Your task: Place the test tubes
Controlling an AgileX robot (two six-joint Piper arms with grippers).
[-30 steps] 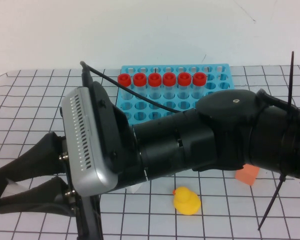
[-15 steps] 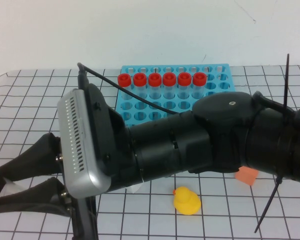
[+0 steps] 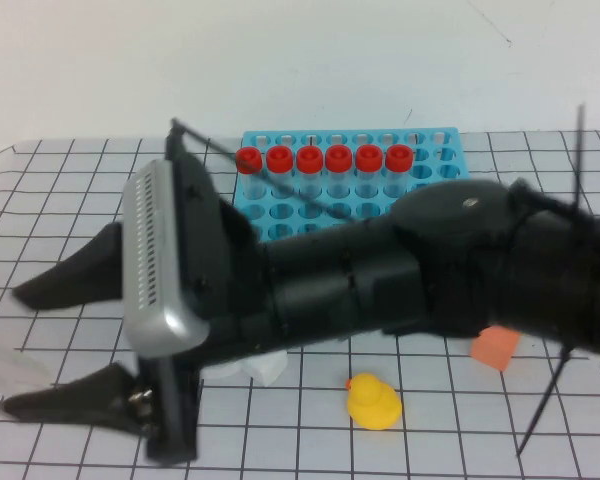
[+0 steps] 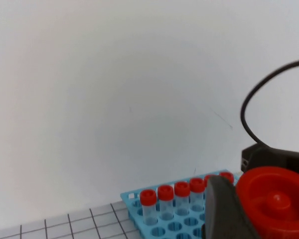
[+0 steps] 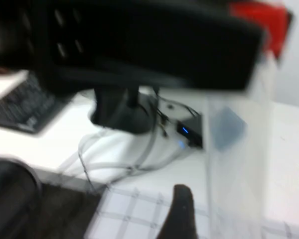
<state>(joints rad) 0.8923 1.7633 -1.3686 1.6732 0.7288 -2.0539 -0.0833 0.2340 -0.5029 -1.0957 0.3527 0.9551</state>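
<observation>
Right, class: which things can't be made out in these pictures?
- Left gripper: outside the high view; its wrist view's edge crops it beside a red cap.
- Clear tube by the open right gripper, far left: blurred, cut by the high view's edge.
- White object: mostly hidden under the right arm.

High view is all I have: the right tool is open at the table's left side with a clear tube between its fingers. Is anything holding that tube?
Observer: Yes. The right wrist view shows the left tool clamped across the test tube near its red cap.
Operator: Is my right tool touching it?
Observer: No. The right tool, open at the left side of the table, shows one finger apart from the tube in its wrist view.
</observation>
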